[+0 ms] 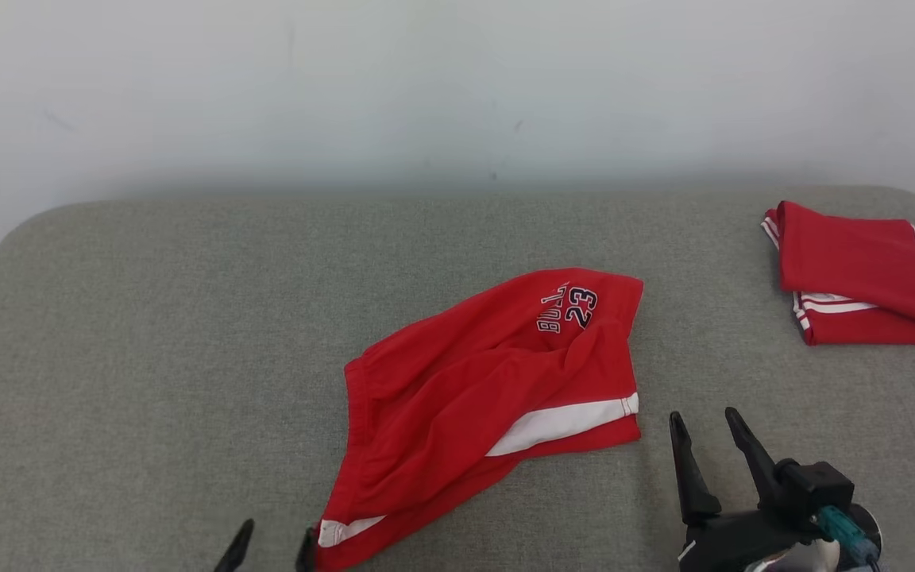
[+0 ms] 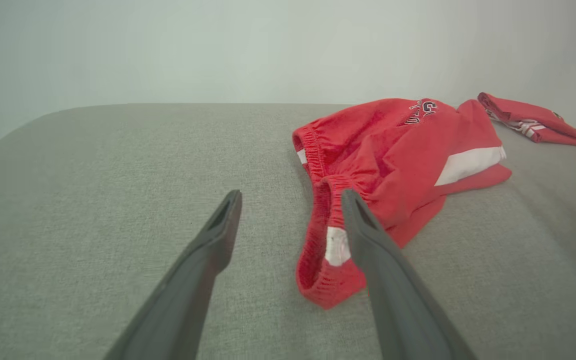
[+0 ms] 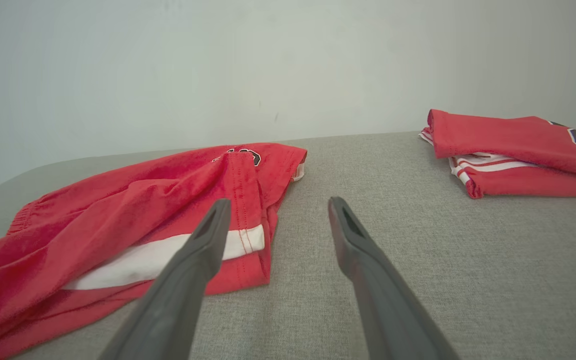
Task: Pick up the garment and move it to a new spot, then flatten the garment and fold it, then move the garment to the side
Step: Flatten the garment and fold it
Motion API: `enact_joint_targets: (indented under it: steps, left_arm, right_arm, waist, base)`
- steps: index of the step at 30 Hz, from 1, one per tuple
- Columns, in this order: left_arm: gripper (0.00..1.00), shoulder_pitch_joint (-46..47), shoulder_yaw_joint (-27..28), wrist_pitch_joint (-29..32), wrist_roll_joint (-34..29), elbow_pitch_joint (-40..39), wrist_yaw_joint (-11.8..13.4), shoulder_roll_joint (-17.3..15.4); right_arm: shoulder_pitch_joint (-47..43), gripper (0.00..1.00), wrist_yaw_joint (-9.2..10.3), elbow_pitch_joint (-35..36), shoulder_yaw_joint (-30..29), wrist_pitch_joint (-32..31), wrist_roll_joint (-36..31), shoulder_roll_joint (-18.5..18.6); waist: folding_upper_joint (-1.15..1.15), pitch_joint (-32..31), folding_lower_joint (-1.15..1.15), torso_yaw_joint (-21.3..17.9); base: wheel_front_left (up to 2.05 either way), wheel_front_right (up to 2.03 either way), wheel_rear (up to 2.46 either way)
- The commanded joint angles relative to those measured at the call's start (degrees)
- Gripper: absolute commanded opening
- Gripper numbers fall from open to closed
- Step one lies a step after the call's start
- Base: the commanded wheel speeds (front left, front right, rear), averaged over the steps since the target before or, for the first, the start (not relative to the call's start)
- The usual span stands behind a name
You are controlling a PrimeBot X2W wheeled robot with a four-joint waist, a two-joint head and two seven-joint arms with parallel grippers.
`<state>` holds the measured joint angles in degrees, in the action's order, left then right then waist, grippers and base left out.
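Observation:
The garment (image 1: 489,389) is a pair of red shorts with a white stripe and "23" print, lying crumpled in the middle of the grey padded table (image 1: 148,342). My left gripper (image 1: 275,539) is open at the bottom edge, its right finger beside the waistband corner (image 2: 325,250). My right gripper (image 1: 704,423) stands open just right of the shorts' leg hem (image 3: 248,240), holding nothing. In the left wrist view the garment (image 2: 398,160) spreads up and right of the left gripper (image 2: 292,197). The right gripper (image 3: 278,205) frames bare table.
A folded red jersey (image 1: 870,274) with white trim lies at the table's far right edge, also in the right wrist view as a folded jersey (image 3: 513,150). A pale wall (image 1: 457,87) runs behind the table. Bare grey surface stretches to the left.

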<state>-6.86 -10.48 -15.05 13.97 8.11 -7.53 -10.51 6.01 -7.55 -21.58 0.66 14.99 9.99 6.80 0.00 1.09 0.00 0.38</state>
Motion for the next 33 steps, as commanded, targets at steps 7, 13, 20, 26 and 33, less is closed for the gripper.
enact_joint_targets:
  steps: [7,13,20,26,33]
  left_arm:
    - [1.00,5.9,-8.6,-0.2,4.0,6.9,0.1,-3.2]
    - [1.00,10.9,-11.8,-0.2,6.9,11.6,0.1,-4.2]
    - [1.00,15.2,-15.7,-0.2,9.4,14.8,0.1,-4.8]
    - [0.85,17.6,-18.1,-0.2,11.6,17.1,0.1,-4.9]
    - [0.00,18.2,-19.0,-0.2,13.3,17.3,0.1,-4.7]
  right_arm:
    - [6.9,1.00,0.16,-7.7,1.6,0.2,0.1,1.2]
    - [11.6,1.00,0.16,-14.0,3.1,0.2,0.5,1.1]
    - [14.6,1.00,0.16,-18.3,4.1,0.2,1.0,0.8]
    - [16.3,0.48,0.16,-20.7,4.7,0.2,1.5,0.4]
    - [15.3,0.00,0.16,-20.4,5.0,0.2,2.5,0.5]
  waist:
    - [0.00,3.4,0.00,1.4]
    - [0.00,5.0,0.00,2.0]
    - [0.00,6.4,0.00,2.7]
    - [0.00,7.5,0.00,3.0]
    - [0.00,6.8,0.00,2.9]
  base:
    - [0.00,0.00,0.00]
    - [0.00,0.00,0.00]
    - [0.00,0.00,0.00]
    - [0.00,0.00,0.00]
    - [0.00,0.00,0.00]
